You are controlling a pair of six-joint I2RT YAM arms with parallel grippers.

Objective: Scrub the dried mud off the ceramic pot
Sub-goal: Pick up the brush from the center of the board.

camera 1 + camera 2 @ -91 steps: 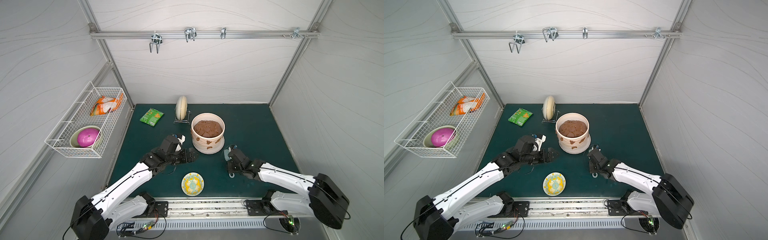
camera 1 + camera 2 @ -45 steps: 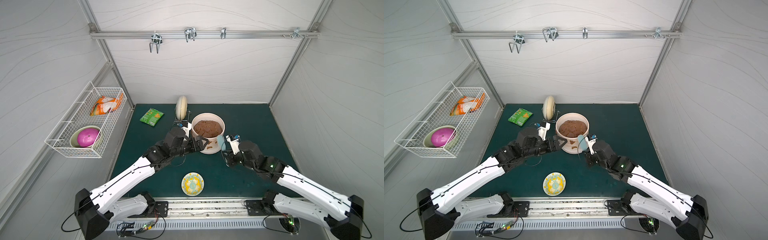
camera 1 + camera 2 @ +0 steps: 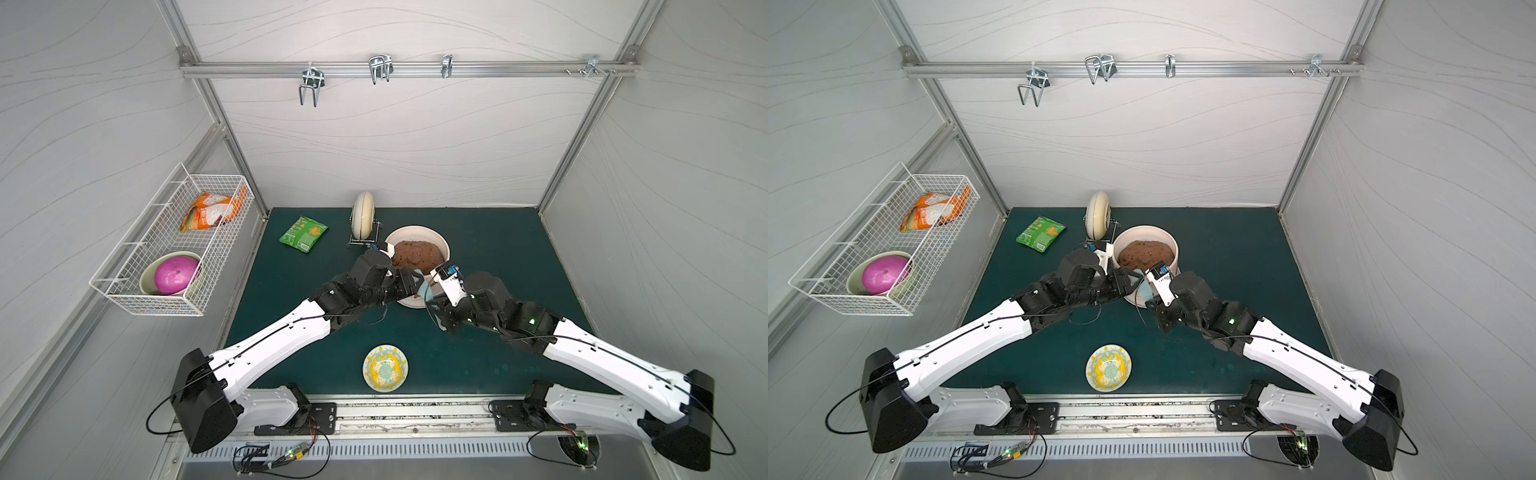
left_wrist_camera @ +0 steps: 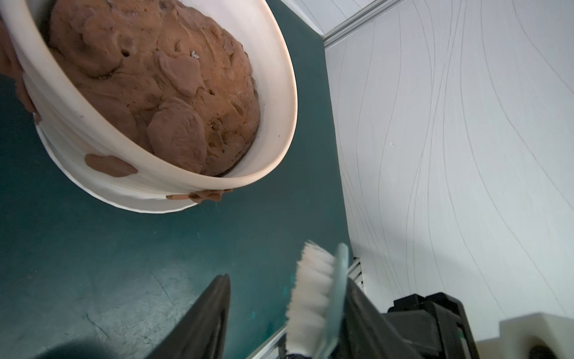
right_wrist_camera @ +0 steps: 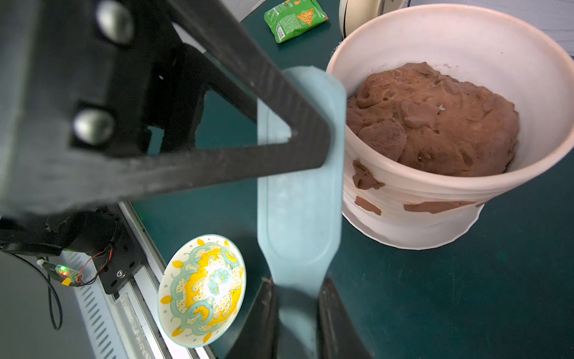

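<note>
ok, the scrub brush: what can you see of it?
The scrub brush is a flat pale-blue plastic-looking paddle with white bristles on one face. The right gripper clamps its narrow handle; the left gripper straddles the head, open, one finger against the back. It hangs above the mat beside the ceramic pot; contact unclear.

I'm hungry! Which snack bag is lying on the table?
The green bag, flat on the table; the orange bag sits in the wire basket.
</note>
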